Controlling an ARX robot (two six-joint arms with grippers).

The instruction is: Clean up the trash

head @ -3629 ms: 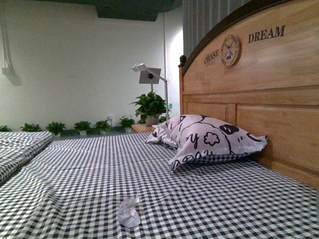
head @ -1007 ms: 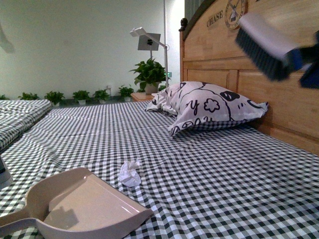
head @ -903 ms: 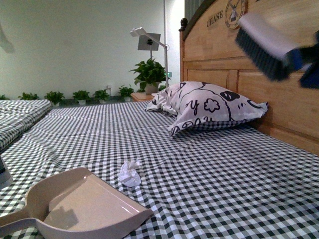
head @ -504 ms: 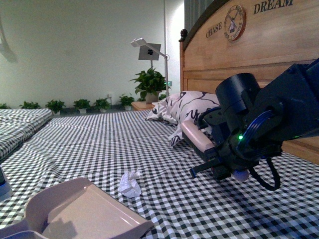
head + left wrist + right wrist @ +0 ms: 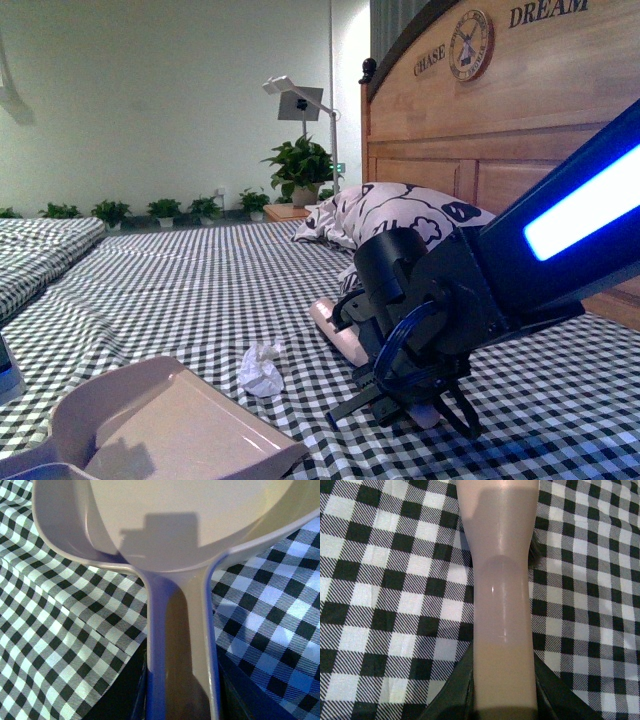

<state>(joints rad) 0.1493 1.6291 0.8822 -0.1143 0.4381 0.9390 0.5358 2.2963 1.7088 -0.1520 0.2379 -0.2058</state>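
Note:
The trash (image 5: pixel 261 368) is a small crumpled white paper wad on the checked bedsheet, between the dustpan and the brush. The beige dustpan (image 5: pixel 165 425) lies at the front left, its open mouth just short of the wad. My left gripper (image 5: pixel 181 700) is shut on the dustpan's handle (image 5: pixel 182 645); the gripper itself is out of the front view. My right gripper (image 5: pixel 505 700) is shut on the brush handle (image 5: pixel 502 590). In the front view the right gripper (image 5: pixel 395 375) holds the brush (image 5: pixel 340 330) low over the sheet, just right of the wad. The bristles are hidden.
A white pillow with black cartoon print (image 5: pixel 390 215) lies behind my right arm against the wooden headboard (image 5: pixel 500 110). A second checked bed (image 5: pixel 40 250) is at the left. A floor lamp (image 5: pixel 298 100) and potted plants (image 5: pixel 300 165) stand beyond the bed.
My right arm has come down from high near the headboard to low over the sheet and moved left, bringing the brush close to the wad. The dustpan has barely moved.

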